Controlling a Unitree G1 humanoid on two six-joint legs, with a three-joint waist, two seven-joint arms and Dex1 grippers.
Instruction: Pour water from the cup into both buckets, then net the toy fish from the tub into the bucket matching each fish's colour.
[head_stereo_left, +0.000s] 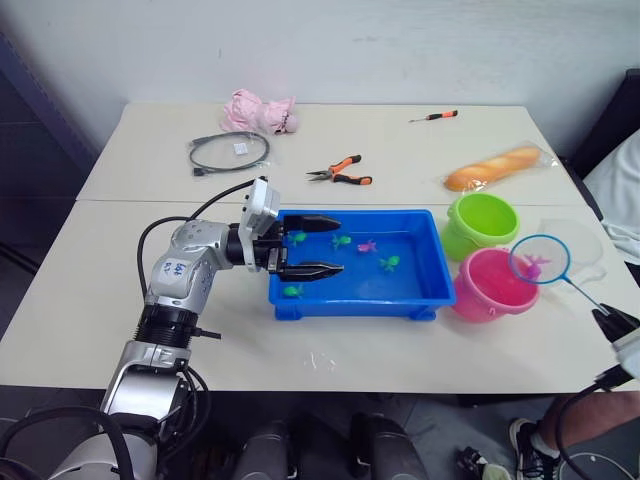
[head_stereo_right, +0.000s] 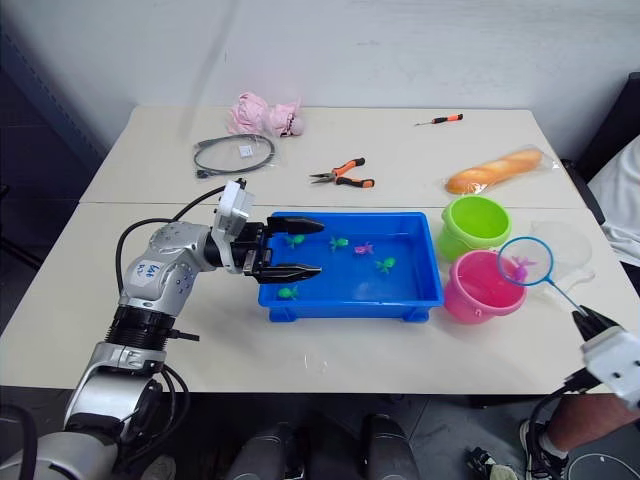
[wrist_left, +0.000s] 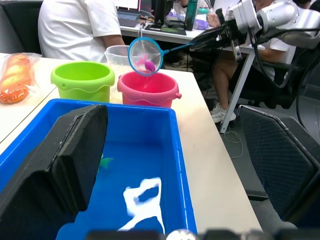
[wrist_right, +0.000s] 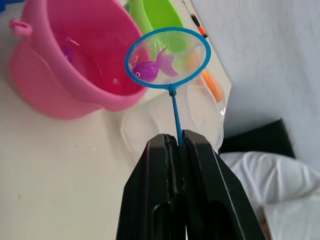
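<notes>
Our right gripper (wrist_right: 176, 141) clamps the net (wrist_right: 167, 57) w/ a pink fish (wrist_right: 152, 67) over the pink bucket (head_stereo_left: 489, 284). Left gripper (head_stereo_left: 312, 247) gapes over tub (head_stereo_left: 428, 262); approx. five fish left.

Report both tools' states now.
Left tool: open, empty, over the tub.
Right tool: shut on the net handle; pink fish in the net.

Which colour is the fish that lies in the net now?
Magenta-pink. The fish in the net shows best in the right wrist view.
</notes>
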